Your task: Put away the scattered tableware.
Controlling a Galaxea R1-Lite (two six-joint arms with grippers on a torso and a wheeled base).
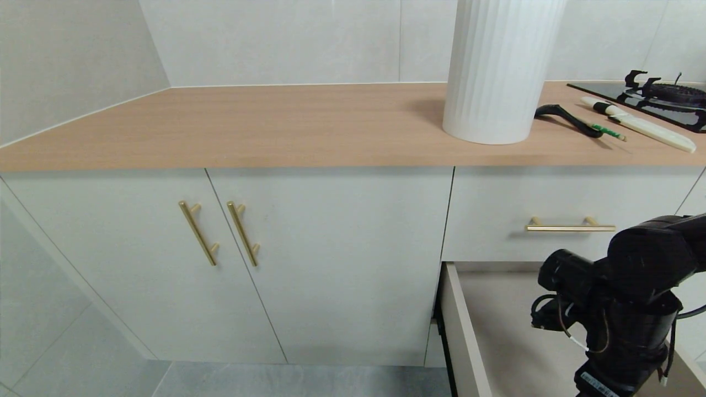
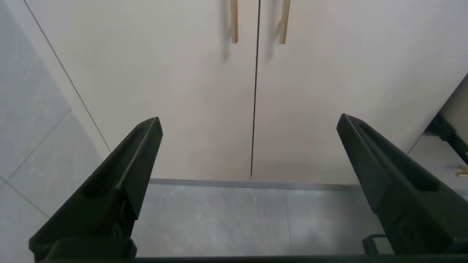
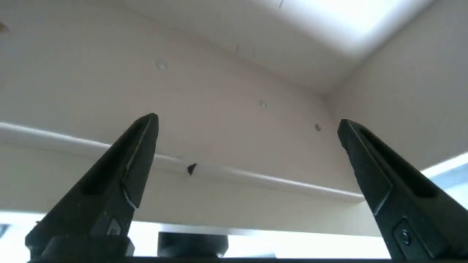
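Note:
On the wooden countertop, at the right, lie a black-handled utensil, a thin green stick and a white knife. They rest between a tall white ribbed container and the stove. Below them a drawer is pulled out. My right arm hangs over it. My right gripper is open and holds nothing, facing the drawer's pale inner walls. My left gripper is open and holds nothing, low in front of the cupboard doors.
Two cupboard doors with gold handles are shut at the left under the counter. A shut drawer with a gold bar handle sits above the pulled-out one. Grey tiled floor lies below.

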